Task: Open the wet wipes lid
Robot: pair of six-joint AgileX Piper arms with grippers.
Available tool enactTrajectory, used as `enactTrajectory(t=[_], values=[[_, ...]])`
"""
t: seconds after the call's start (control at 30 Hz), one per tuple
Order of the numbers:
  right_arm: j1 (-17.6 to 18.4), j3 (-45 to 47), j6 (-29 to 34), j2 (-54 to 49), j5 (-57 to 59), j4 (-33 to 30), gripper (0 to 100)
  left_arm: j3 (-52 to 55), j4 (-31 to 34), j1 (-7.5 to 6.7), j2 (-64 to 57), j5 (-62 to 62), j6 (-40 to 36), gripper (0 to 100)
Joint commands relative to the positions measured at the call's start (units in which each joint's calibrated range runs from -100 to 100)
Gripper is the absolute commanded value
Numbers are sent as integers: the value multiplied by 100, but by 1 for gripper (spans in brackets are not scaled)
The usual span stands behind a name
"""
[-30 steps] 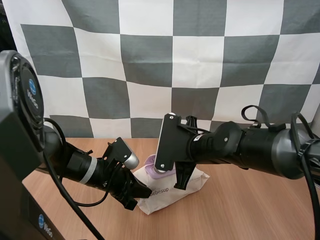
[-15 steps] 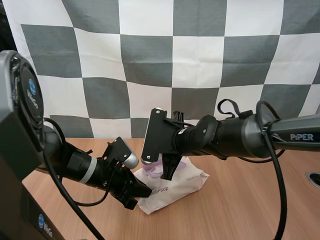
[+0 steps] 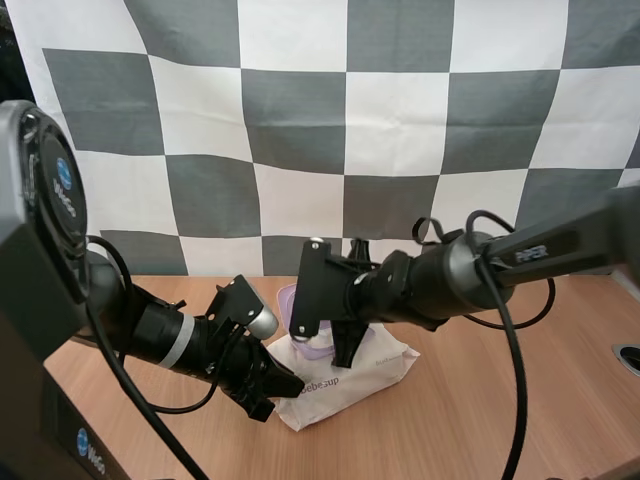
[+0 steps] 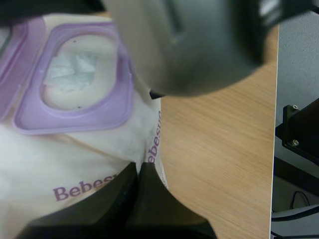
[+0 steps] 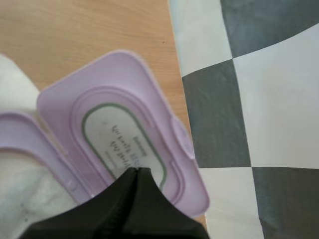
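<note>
Jaws both closed — left gripper [image 4: 138,167] at pack [image 4: 75,159], right gripper [image 5: 135,172] against open lid [image 5: 119,132].

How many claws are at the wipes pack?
2. The left claw, shut, is at the near edge of the wet wipes pack; the right claw, shut, points into the open lid.

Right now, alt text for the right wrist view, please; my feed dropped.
The purple lid of the wet wipes pack is flipped open, its oval-labelled inner face showing. My right claw, shut, points at that face; the wooden table lies beyond.
</note>
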Motion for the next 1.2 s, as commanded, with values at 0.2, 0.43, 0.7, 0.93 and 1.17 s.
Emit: enactTrajectory(t=[0.2, 0.43, 0.7, 0.93, 1.17], values=[[3, -26, -16, 151, -541, 4, 0, 1, 0, -4, 4, -251, 101, 0], [3, -26, -16, 151, -740, 15, 0, 1, -33, -4, 4, -715, 92, 0], [3, -26, -7, -347, -1838, 1238, 69, 1, -741, -4, -66, -2231, -322, 24], [3, -26, -272, -1334, -2716, 2412, 86, -196, -581, -4, -1018, -2725, -1367, 100], [5, -26, -277, -2803, -2567, 3373, 86, -322, -38, -4, -2863, -2856, -1944, 100]])
